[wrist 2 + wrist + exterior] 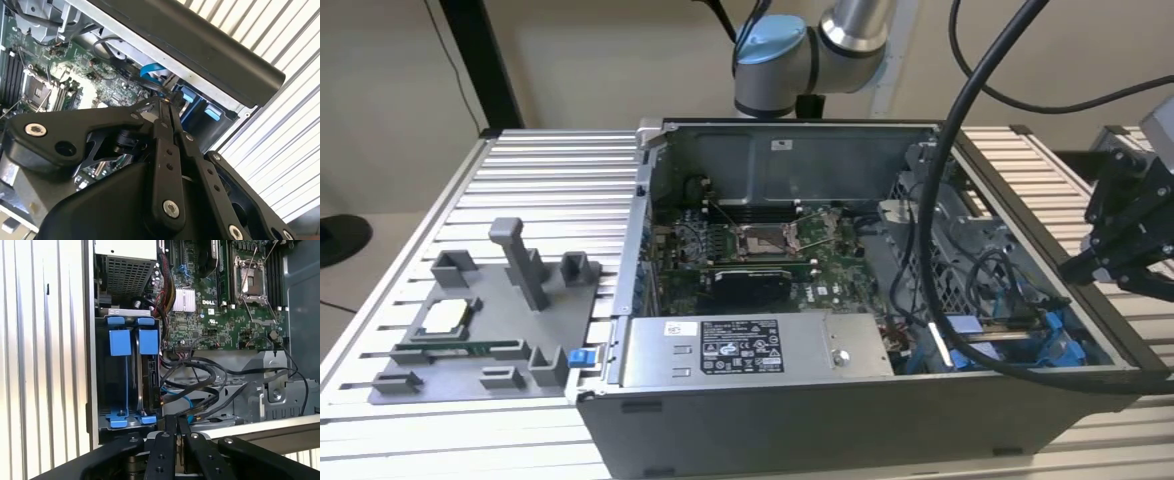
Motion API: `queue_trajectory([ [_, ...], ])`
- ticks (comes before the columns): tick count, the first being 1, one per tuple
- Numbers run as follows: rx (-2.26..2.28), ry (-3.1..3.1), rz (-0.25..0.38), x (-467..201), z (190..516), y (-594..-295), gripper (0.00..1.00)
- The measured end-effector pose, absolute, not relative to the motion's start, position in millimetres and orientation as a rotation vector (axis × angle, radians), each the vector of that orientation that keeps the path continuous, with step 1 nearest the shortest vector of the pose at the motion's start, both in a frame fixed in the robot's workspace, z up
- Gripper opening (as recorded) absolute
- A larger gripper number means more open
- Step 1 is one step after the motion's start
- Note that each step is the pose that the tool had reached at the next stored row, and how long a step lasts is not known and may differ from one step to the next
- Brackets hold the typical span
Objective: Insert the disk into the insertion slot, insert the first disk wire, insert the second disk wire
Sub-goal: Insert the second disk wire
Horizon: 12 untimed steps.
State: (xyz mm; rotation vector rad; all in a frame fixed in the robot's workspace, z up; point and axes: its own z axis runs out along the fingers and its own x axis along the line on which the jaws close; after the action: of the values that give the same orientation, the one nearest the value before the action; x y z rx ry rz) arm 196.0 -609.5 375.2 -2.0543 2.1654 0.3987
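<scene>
In the exterior view the open computer case (854, 420) sits on the ribbed metal counter (547, 175). The arm's black fingers (1091, 260) hang over the case rim at 3 o'clock from the motherboard (761, 250). They are just above the insertion slot (1014, 345), which is at 4 o'clock. In both wrist views the fingers (162, 145) lie pressed together, tips all but touching, with nothing plainly caught between them. In the first wrist view what looks like the disk (151, 382) stands on edge inside the slot, in the compartment nearer the motherboard, between blue clips (148, 341). Black and blue wires (192, 390) loop just beside it; whether any is plugged in I cannot tell. The labelled power-supply box (747, 350) lies at 6 o'clock from the motherboard. A grey parts tray (480, 330) rests on the counter at 9 o'clock from the case.
</scene>
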Motion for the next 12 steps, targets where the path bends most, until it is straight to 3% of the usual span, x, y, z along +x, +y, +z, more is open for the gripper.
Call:
queue_trajectory([
  [5, -2.073, 2.178, 0.375, 201.4, 372.5, -612.2, 0.0],
  [6, -2.078, 2.183, 0.368, 202.2, 372.2, -612.4, 1.0],
  [12, -2.086, 2.193, 0.369, 203.2, 364.7, -612.4, 1.0],
])
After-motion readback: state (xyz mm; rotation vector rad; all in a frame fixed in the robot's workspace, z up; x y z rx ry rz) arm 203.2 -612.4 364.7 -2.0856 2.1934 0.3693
